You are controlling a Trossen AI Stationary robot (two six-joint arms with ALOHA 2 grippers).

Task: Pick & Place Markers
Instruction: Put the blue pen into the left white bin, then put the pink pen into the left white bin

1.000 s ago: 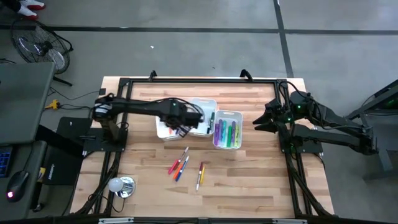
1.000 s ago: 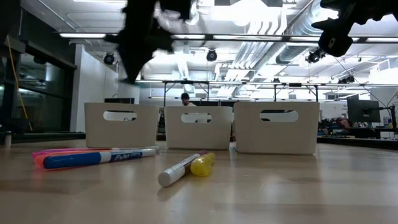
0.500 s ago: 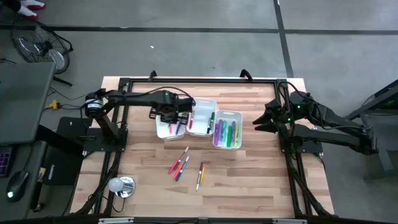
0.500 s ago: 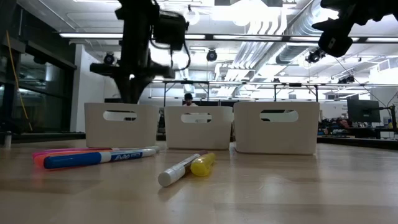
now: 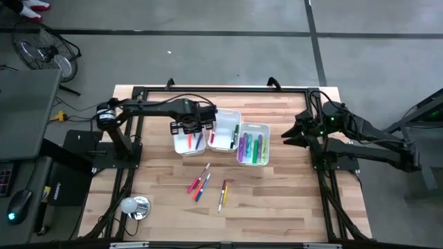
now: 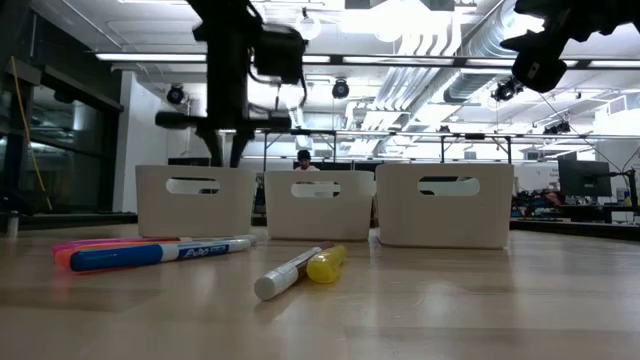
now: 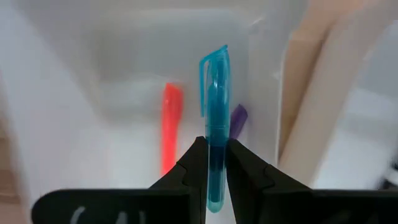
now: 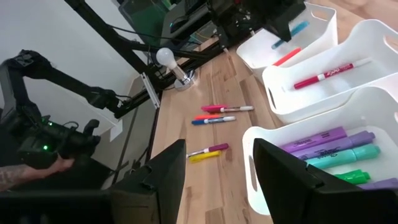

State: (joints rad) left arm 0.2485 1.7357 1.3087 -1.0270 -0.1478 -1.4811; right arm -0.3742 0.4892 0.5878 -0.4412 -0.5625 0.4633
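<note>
My left gripper (image 5: 190, 128) hangs over the left white bin (image 5: 181, 145), shut on a teal marker (image 7: 215, 118). Under it, an orange-red marker (image 7: 170, 124) and a purple marker (image 7: 238, 117) lie on that bin's floor. The middle bin (image 5: 225, 117) holds a red marker (image 8: 323, 76). Green and purple markers (image 5: 253, 147) fill the right bin. Loose markers lie flat on the wood: a pink, orange and blue cluster (image 5: 199, 184) and a pair (image 5: 223, 196). My right gripper (image 8: 217, 180) waits open by the table's right edge, touching nothing. My left gripper pinches the teal marker between its two fingers (image 7: 198, 163) at the barrel (image 7: 215, 169), near the end away from the clipped cap (image 7: 214, 62). The fingers point down from above, across the marker. It is lifted clear, over the left bin's inside.
Three white bins (image 6: 195, 200) stand side by side at mid-table. A silver object with a white bulb (image 5: 135, 205) sits near the near-left corner. A black frame (image 5: 221, 88) borders the table. Bare wood lies on the table's near side, right of the loose markers.
My left gripper has turned while staying over the left bin, and has come down a little, carrying the teal marker with it. It has stayed shut on the marker. The loose markers have not moved.
</note>
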